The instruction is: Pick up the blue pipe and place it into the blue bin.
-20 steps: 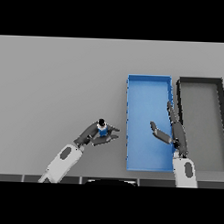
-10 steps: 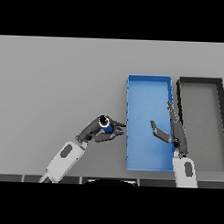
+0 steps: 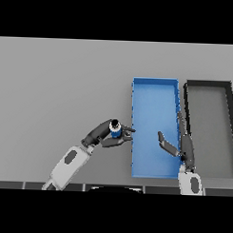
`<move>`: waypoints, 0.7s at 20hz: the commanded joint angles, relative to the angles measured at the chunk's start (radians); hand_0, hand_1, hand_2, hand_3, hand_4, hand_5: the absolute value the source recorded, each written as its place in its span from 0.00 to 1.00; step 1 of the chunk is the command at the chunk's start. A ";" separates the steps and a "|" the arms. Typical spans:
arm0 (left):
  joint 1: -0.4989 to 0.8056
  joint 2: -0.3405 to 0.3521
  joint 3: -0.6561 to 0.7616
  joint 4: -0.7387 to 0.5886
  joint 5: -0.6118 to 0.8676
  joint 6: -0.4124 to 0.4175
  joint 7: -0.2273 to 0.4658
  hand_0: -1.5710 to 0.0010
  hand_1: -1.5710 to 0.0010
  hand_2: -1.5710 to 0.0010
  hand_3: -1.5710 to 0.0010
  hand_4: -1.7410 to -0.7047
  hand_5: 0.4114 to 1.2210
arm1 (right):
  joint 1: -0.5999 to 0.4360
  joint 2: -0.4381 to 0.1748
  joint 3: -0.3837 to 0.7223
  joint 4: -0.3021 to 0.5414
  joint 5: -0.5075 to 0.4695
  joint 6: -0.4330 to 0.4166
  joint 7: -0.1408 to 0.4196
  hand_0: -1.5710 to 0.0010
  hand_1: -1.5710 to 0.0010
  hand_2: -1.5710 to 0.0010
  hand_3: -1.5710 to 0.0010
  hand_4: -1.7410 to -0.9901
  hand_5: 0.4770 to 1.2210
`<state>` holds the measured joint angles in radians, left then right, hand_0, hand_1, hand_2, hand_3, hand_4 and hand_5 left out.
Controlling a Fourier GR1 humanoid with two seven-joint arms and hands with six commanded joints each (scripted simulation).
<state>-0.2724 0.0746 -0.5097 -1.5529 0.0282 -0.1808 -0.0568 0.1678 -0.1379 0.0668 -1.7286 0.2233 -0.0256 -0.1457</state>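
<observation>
My left hand (image 3: 104, 134) has its fingers and thumb curled round a short blue pipe (image 3: 115, 130) with a dark open end. It holds the pipe just left of the blue bin's (image 3: 138, 105) left wall, near the bin's lower half. The blue bin is a long rectangular tray standing lengthwise at right of centre. My right hand (image 3: 183, 144) hovers over the bin's lower right part with straight fingers and the thumb spread out to the left, holding nothing.
A dark grey bin (image 3: 228, 122) of the same shape stands directly right of the blue one, their long walls nearly touching. Grey tabletop (image 3: 57, 88) stretches to the left and behind.
My left hand has carried the blue pipe rightward, closer to the blue bin's left wall. The right hand has barely moved.
</observation>
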 commanded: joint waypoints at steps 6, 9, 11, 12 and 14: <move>0.002 -0.024 0.012 0.020 -0.026 -0.022 -0.023 0.00 0.00 0.00 0.00 0.26 1.00 | 0.208 0.094 0.056 -0.204 0.135 -0.136 0.032 1.00 1.00 0.99 1.00 0.74 0.22; -0.002 -0.038 0.023 0.013 -0.020 -0.038 -0.004 0.00 0.00 0.00 0.00 0.26 1.00 | 0.210 0.073 0.067 -0.292 -0.074 0.020 0.001 1.00 0.99 0.94 1.00 0.72 0.20; 0.005 -0.038 0.027 -0.006 -0.021 -0.048 -0.003 0.00 0.00 0.00 0.00 0.26 1.00 | 0.164 0.010 0.066 -0.363 -0.179 0.109 0.107 1.00 0.98 0.92 1.00 0.70 0.17; 0.012 -0.045 0.019 -0.002 -0.031 -0.054 -0.003 0.00 0.00 0.00 0.00 0.26 1.00 | 0.136 -0.009 0.071 -0.376 -0.215 0.141 0.185 1.00 0.98 0.92 1.00 0.69 0.17; 0.016 -0.041 0.032 -0.012 -0.031 -0.061 -0.003 0.00 0.00 0.00 0.00 0.26 1.00 | 0.069 -0.052 0.088 -0.386 -0.270 0.207 0.300 1.00 0.99 0.93 1.00 0.67 0.13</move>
<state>-0.2571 0.0337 -0.4780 -1.5648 -0.0036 -0.2429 -0.0611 0.2369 -0.1894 0.1547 -2.1044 -0.0447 0.1820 0.1550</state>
